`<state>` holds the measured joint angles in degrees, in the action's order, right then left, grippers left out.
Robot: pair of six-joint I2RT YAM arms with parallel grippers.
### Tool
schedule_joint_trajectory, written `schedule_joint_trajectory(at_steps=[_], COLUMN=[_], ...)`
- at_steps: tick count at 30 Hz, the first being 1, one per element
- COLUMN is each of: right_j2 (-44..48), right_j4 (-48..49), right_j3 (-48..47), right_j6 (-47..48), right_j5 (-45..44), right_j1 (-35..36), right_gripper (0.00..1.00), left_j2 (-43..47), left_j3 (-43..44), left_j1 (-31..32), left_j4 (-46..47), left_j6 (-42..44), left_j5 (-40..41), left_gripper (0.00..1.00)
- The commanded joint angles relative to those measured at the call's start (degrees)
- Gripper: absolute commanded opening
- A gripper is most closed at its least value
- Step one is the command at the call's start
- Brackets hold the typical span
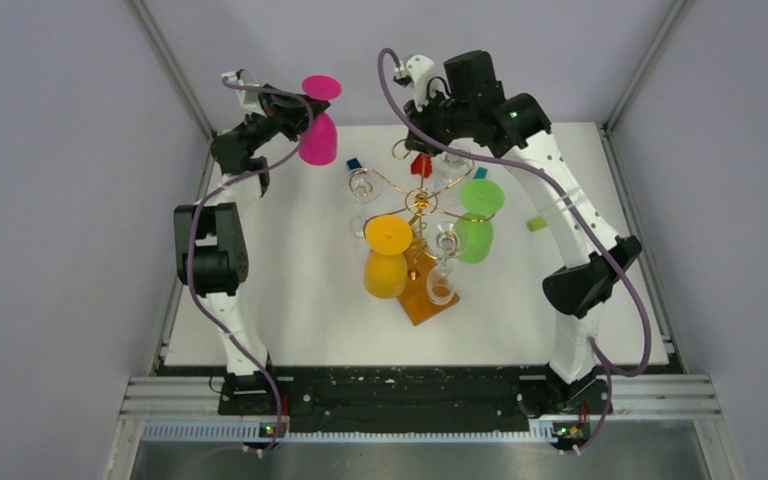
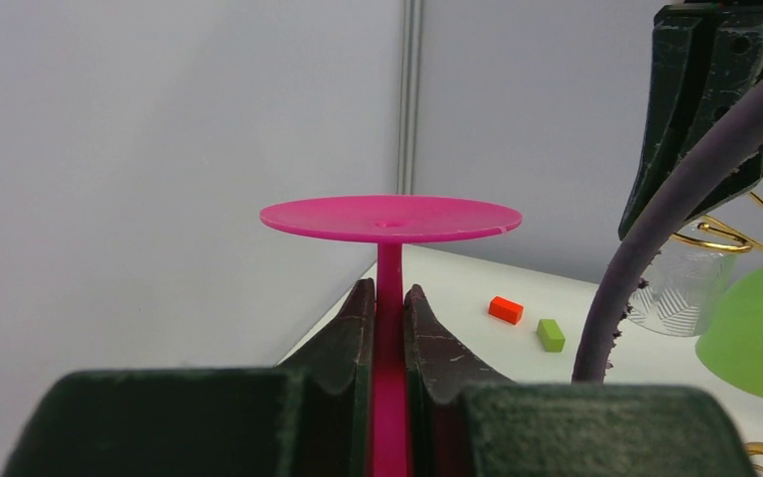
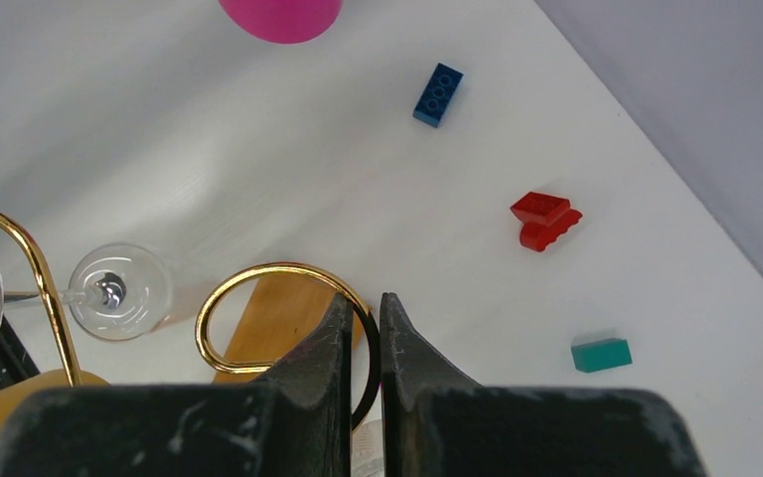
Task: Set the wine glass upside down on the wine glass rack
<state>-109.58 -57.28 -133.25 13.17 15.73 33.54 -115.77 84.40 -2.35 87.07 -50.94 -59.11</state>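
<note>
- the left hand (image 2: 389,298) is clamped on the thin stem of the pink wine glass (image 2: 390,217), one finger on each side of it.
- the glass is upside down in that grip: its flat round foot is on top and level, and its bowl hangs below.
- from the top view it is held over the far left part of the desk (image 1: 290,290), left of the wine glass rack (image 1: 418,205) and apart from it.
- the right hand (image 3: 363,303) is at the far side of the rack, its fingers drawn together on a curled gold wire arm that passes between their tips.
- the rack stands near the middle of the desk on its orange-brown wooden base.
- an orange glass (image 1: 387,255) hangs upside down on the rack's near left side and a green glass (image 1: 478,225) on its right.
- clear glasses (image 1: 443,270) hang among the scrolls too.
- a blue brick (image 3: 438,94), a red piece (image 3: 545,220) and a teal block (image 3: 601,354) lie on the desk beyond the rack.
- a small green block (image 1: 537,223) lies to the rack's right.
</note>
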Motion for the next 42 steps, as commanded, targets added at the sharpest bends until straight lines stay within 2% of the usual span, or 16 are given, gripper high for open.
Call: schedule_joint_trajectory(at_steps=[1,6,21,27,29,32,36,42], right_j2=[-1.32,-2.23,-5.53,-6.34,-6.09,-5.66,-4.79,-2.50], right_j4=[-2.37,-1.76,0.41,0.69,1.13,1.52,2.30,5.29], right_j3=[-0.32,0.11,-1.05,-1.42,-0.83,-0.35,0.17,3.04], right_j6=[5.81,8.51,18.15,18.46,17.53,16.85,16.20,15.12], right_j5=[2.23,0.97,4.55,4.05,3.65,3.13,2.40,1.09], right_j1=[4.01,7.25,10.89,12.16,12.13,12.12,12.08,12.08], right_gripper=[0.00,0.00,0.00,0.00,0.04,0.21,0.35,0.44], left_j2=[0.76,1.12,1.18,1.22,1.12,1.00,1.04,0.90], left_j3=[1.18,0.86,0.24,0.06,0.06,-0.02,0.02,0.09], left_j1=[-0.49,-0.72,-3.98,-4.60,-4.59,-4.59,-4.57,-4.59], left_j4=[5.75,5.75,5.75,5.75,5.74,5.74,5.75,5.74], left_j6=[-0.31,-0.15,-0.03,-0.35,-0.55,-0.48,-0.57,-0.62], left_j5=[0.35,0.30,0.85,1.27,1.38,1.37,1.50,1.56], left_gripper=[0.00,0.00,0.00,0.00,0.00,0.00,0.00,0.00])
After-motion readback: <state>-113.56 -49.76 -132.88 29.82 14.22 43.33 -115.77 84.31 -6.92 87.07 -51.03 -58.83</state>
